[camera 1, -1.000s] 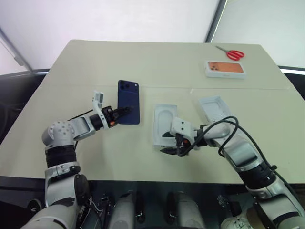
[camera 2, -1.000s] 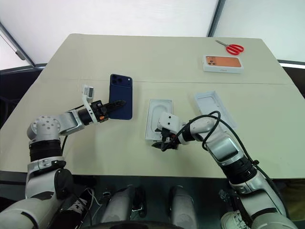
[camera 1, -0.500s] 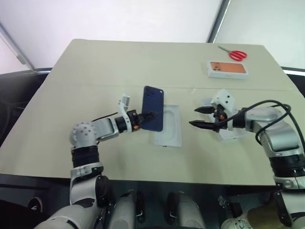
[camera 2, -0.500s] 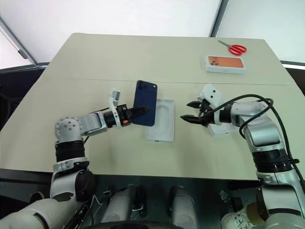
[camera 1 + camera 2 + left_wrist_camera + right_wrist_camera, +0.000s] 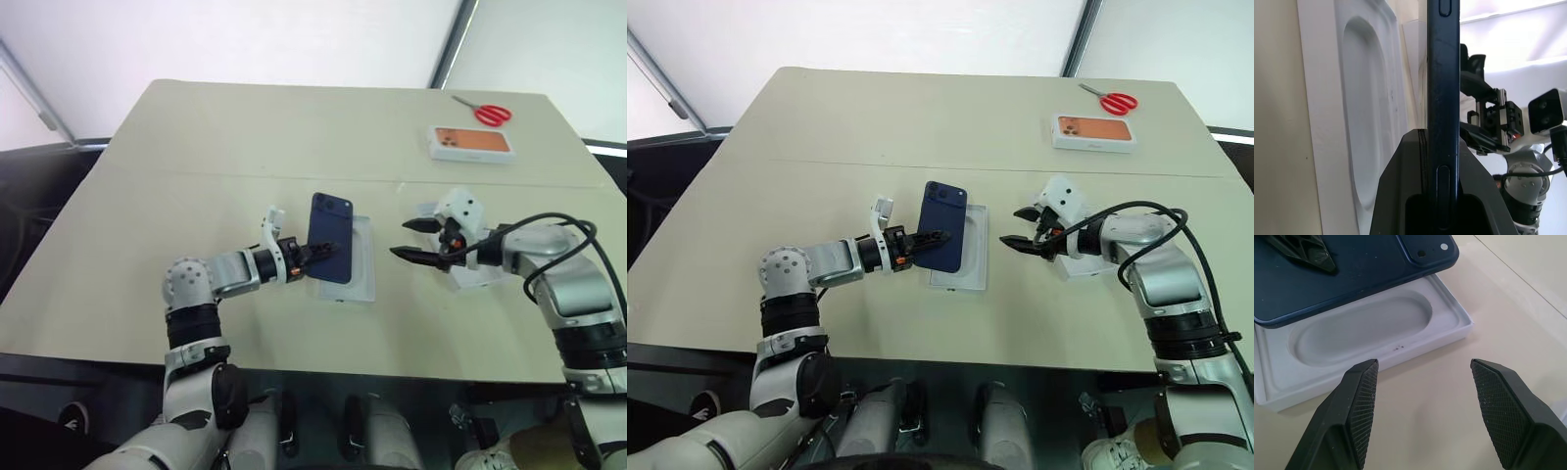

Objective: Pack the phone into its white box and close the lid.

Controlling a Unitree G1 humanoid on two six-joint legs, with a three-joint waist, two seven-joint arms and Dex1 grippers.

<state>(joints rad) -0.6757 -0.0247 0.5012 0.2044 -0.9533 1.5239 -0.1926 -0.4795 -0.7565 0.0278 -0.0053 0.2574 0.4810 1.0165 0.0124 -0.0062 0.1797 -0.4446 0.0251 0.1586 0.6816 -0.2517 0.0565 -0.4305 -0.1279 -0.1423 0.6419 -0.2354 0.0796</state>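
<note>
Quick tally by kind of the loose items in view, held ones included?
Phone: 1
White box pieces: 2 (recessed tray, plain piece)
Orange-printed box: 1
Scissors: 1
Total: 5

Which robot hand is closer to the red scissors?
The right. The right gripper hovers open mid-table, below the scissors at the far right corner. The left gripper, holding the phone, is farther left.

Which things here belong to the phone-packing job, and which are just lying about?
Job: phone, gripped by left end effector; white tray with oval recess below it; white box piece beside the open right end effector.
Lying about: orange-printed box; red scissors.
</note>
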